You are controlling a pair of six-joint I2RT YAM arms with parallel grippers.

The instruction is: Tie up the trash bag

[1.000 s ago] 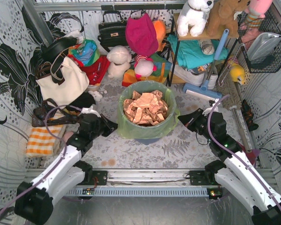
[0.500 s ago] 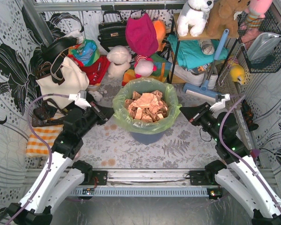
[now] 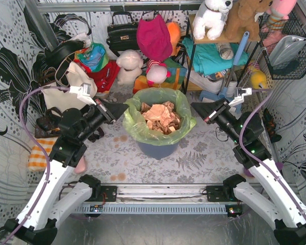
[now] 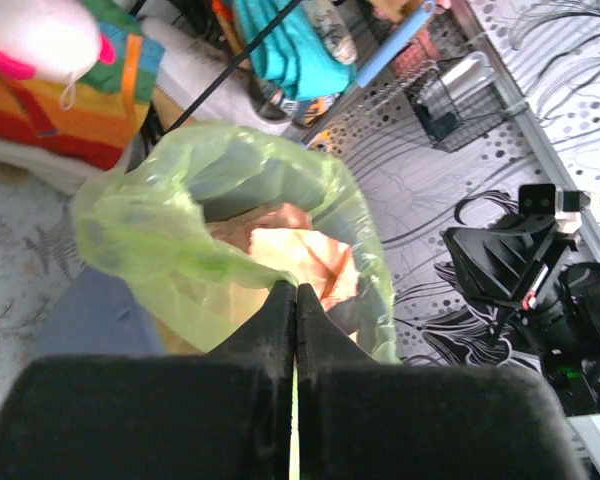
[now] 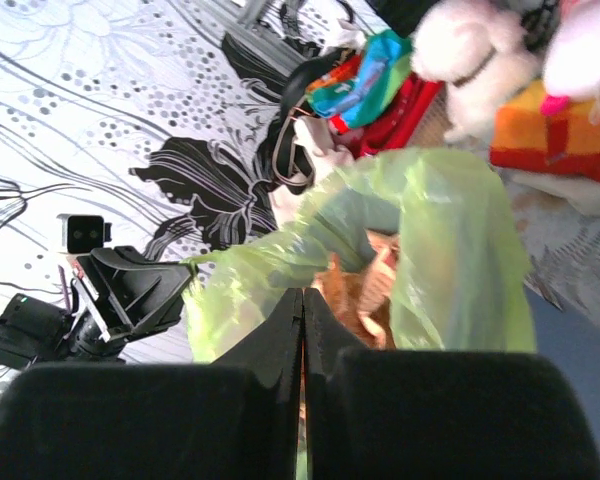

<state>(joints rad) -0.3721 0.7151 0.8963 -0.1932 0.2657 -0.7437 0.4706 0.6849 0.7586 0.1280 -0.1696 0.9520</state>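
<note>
The trash bag, thin light-green film with orange-tan paper inside, stands in a blue-grey bin at mid-table. Its rim is lifted off the bin and drawn out sideways. My left gripper is shut on the rim's left side, and my right gripper is shut and empty just off its right side. In the left wrist view the shut left gripper pinches green film of the bag, with the right gripper opposite. In the right wrist view the right gripper is shut and empty in front of the bag, facing the left gripper.
Behind the bin lie plush toys, a black handbag, a shelf rack and a blue mop. A white tote and an orange checked cloth sit at the left. A wire basket hangs at the right.
Both arms have risen and moved back from low beside the bin. The bag's rim came up off the bin with them and now is held only by the left gripper.
</note>
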